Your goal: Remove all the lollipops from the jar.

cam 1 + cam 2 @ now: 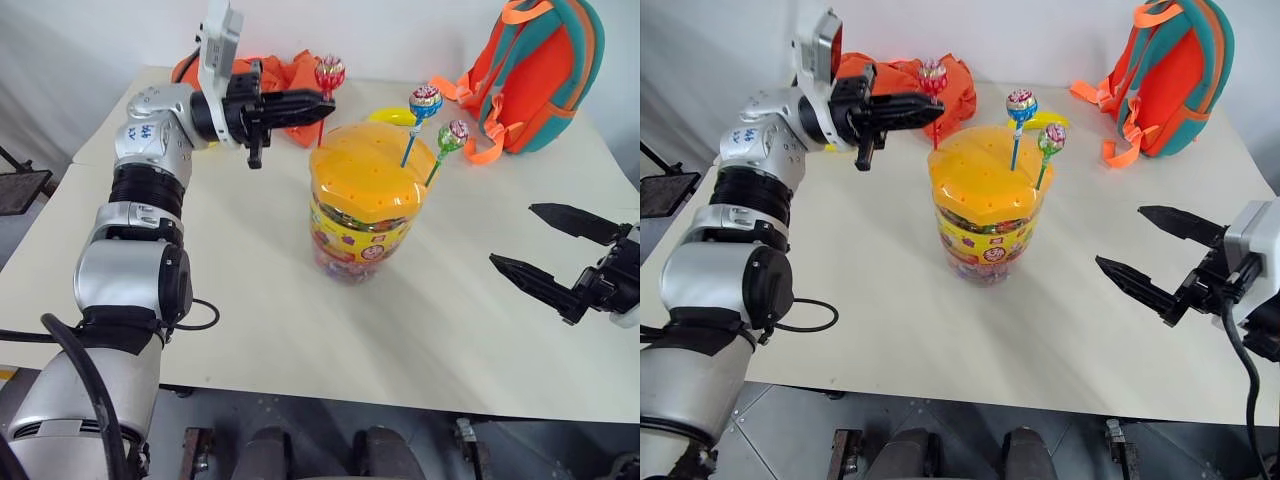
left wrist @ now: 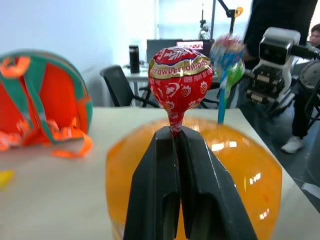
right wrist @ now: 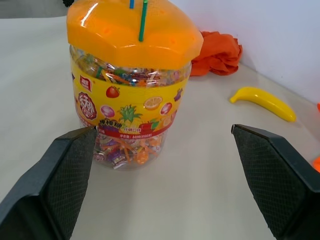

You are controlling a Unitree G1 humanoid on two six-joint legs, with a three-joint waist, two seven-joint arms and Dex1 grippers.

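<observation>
Lollipops first: the red lollipop (image 1: 329, 73) sits pinched by its stick in the left pincer (image 1: 318, 101), closed tight just below the wrapped head, above the far left edge of the jar (image 1: 365, 200). Whether the stick's tip is out of the lid I cannot tell. The blue lollipop (image 1: 425, 101) and the green lollipop (image 1: 452, 135) stand in the jar's orange lid on its far right side. The jar stands mid-worktop (image 1: 250, 330). My read: lift straight up along the stick so it slides cleanly from its hole, no sideways drag, or the jar may tip. Left arm reaches in level from the jar's left, wrist bent across. Right pincer (image 1: 560, 256) hangs open beside the jar's right, level, holding nothing, well placed to steady the jar.
</observation>
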